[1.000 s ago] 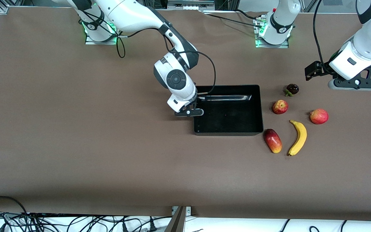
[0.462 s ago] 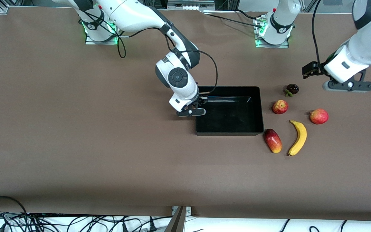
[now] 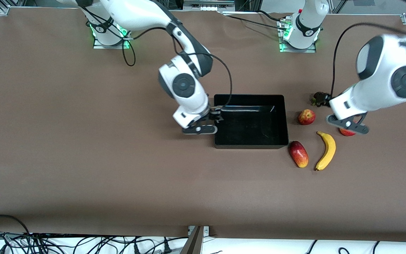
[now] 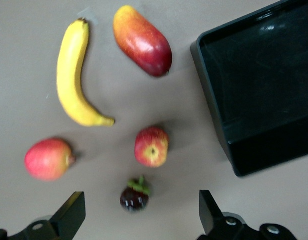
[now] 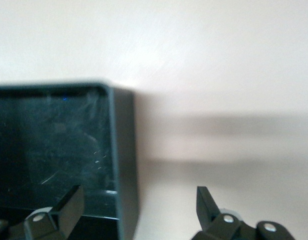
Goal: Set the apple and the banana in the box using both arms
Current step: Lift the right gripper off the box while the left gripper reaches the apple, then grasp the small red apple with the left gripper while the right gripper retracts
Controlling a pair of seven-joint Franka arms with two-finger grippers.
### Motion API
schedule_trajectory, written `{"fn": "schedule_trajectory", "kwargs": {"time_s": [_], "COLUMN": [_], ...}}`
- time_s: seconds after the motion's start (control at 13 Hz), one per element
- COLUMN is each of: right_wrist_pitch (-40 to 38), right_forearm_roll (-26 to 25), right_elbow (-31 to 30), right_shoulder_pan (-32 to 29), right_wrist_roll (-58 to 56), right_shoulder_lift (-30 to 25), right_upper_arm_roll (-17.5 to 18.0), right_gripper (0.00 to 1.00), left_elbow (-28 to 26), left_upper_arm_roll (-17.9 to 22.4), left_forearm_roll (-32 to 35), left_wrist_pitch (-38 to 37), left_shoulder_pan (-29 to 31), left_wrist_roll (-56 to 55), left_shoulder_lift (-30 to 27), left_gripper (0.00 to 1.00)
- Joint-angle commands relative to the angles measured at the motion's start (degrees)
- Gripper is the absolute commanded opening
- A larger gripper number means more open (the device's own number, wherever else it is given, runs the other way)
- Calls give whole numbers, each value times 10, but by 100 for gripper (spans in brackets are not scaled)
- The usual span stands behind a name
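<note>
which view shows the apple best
The left wrist view: the apple sits unblocked near mid-frame, stem hollow showing. The front view shows it small, beside the box. The right wrist view shows only a box corner, no apple.

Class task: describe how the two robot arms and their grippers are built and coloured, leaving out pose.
Both arms are glossy white with dark grey joint bands, round grey caps and looping black cables; their bases glow green. The right gripper and left gripper are black, each with two angular fingers and small silver screws.

One banana (image 3: 326,150); one box (image 3: 251,141) — four other fruits; two arms
</note>
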Motion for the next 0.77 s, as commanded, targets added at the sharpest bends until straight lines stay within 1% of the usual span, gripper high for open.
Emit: {"fn": "schedule_trajectory", "kwargs": {"time_s": [0.0,0.15,0.31,0.38,0.54,0.62,0.69], "right_wrist_pitch": [-76,-158,-220,-235,-235,-235,-236], "right_forearm_roll": [-5,0,1,0,-8,-13,-33], "right_elbow": [-10,-17,-40,-67,-135,-162,-180], "right_shoulder_pan": [-17,-24,-28,-28,-28,-28,-28], "right_wrist_roll": [-75,-141,-240,-247,-252,-255,-255], "right_shoulder_lift": [-70,-111,-164,-201,-277,-303,-325], "right_upper_arm_roll": [-54,-116,-160,-169,-187,-191,-191], "right_gripper": [100,100,100,100,100,100,100], "left_elbow": [-102,-185,-241,-255,-277,-286,-287], "left_upper_arm_roll": [0,1,0,0,0,0,0], "left_forearm_roll": [2,2,2,2,2,2,2], "left_wrist_pitch": [120,224,314,342,395,421,425], "left_shoulder_pan": [5,6,31,35,36,36,36], "left_wrist_roll": [67,72,72,72,72,72,73], "left_shoulder_lift": [-11,-10,15,32,59,66,69], "left_gripper": [100,100,100,100,100,100,100]}}
